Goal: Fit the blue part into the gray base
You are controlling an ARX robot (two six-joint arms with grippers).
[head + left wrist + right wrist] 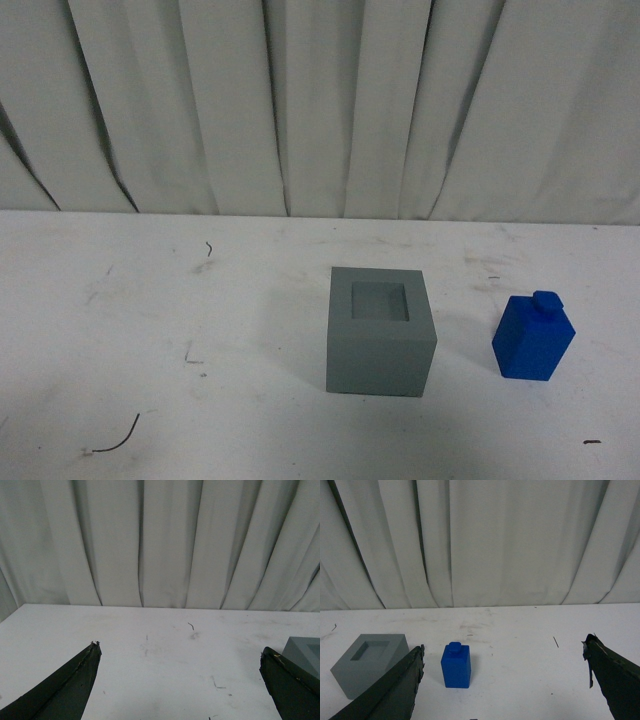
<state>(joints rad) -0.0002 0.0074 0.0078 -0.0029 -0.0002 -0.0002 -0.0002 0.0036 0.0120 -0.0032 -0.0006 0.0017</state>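
Where the front cam looks down at the white table, the gray cube sits approx. mid-table w/ its square recess facing up. The blue block stands upright on the robot's right of it, apart from it, knob on top, turned a bit corner-on. A pleated white curtain closes the back.

Left wrist cam: left pincer is spread wide, its dark fingers far apart w/ only bare tabletop between them. One corner of the gray cube peeks out behind one fingertip, at the outer edge of the gap; touching or not, can't tell.

Right wrist cam: right pincer is also wide open, holding nothing. The blue block stands on the table ahead of the pincer, within the gap's span but close to one finger, clear of it. The gray cube is ahead too, outside the gap, past that same finger, which covers its near corner. Block & cube are apart.
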